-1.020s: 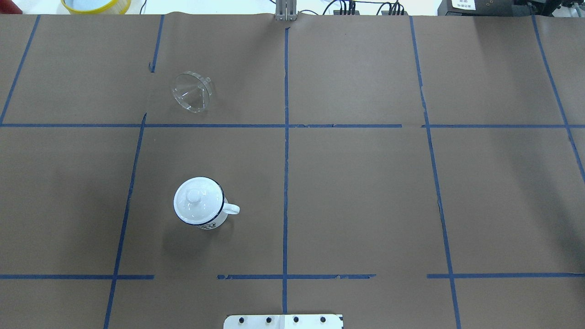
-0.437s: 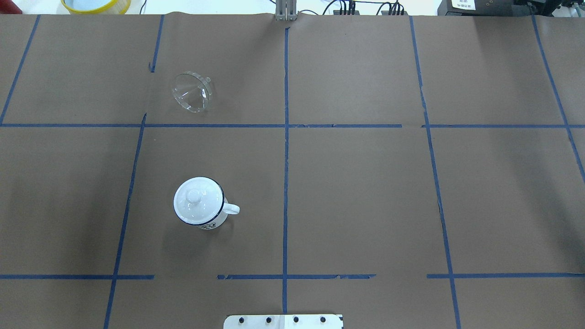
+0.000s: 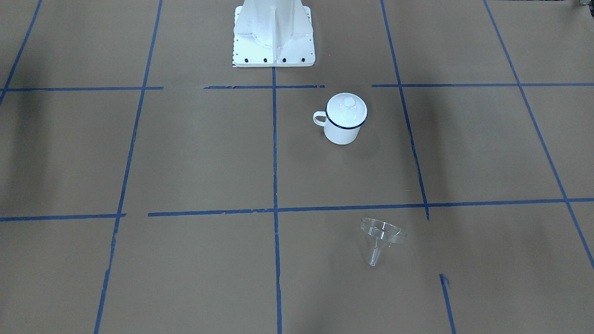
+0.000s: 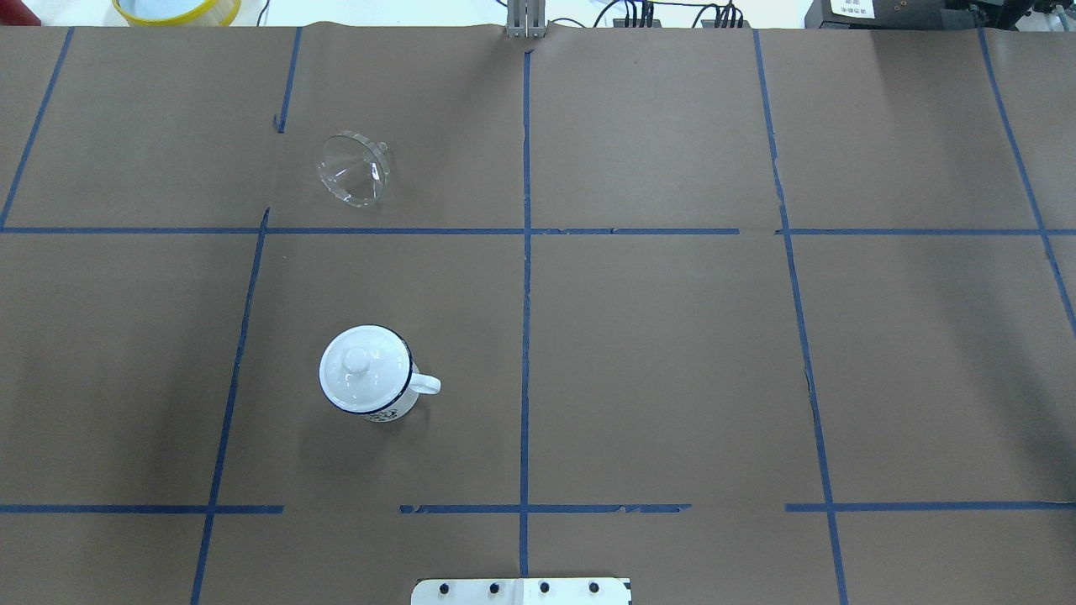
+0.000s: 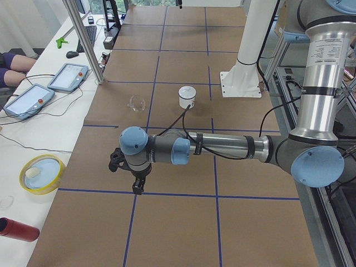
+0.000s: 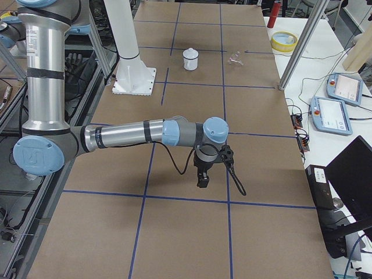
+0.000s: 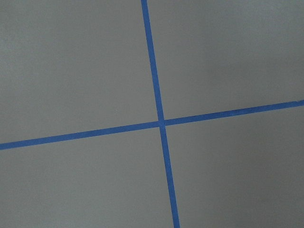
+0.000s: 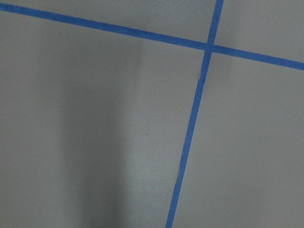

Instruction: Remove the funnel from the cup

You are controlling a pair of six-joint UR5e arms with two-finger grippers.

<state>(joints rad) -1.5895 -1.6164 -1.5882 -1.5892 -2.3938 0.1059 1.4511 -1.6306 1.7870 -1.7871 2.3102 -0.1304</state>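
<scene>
The clear funnel point(image 4: 353, 170) lies on its side on the brown paper, far from the cup; it also shows in the front view point(image 3: 381, 234). The white cup point(image 3: 342, 132) with a dark blue rim stands upright, handle toward the table's middle, with a white knobbed lid point(image 4: 357, 361) on top. The cup's handle shows in the overhead view point(image 4: 424, 385). My left gripper point(image 5: 137, 186) shows only in the left side view, my right gripper point(image 6: 203, 178) in the right side view and at the top edge of the left side view. Both hang above bare paper, far from both objects. I cannot tell whether they are open or shut.
The robot's white base point(image 3: 274, 32) stands behind the cup. Off the paper on the far side are a yellow-rimmed bowl point(image 4: 176, 8), a red bottle point(image 5: 19, 229), teach pendants point(image 5: 67, 76) and a metal pole point(image 5: 83, 39). Blue tape lines grid the paper.
</scene>
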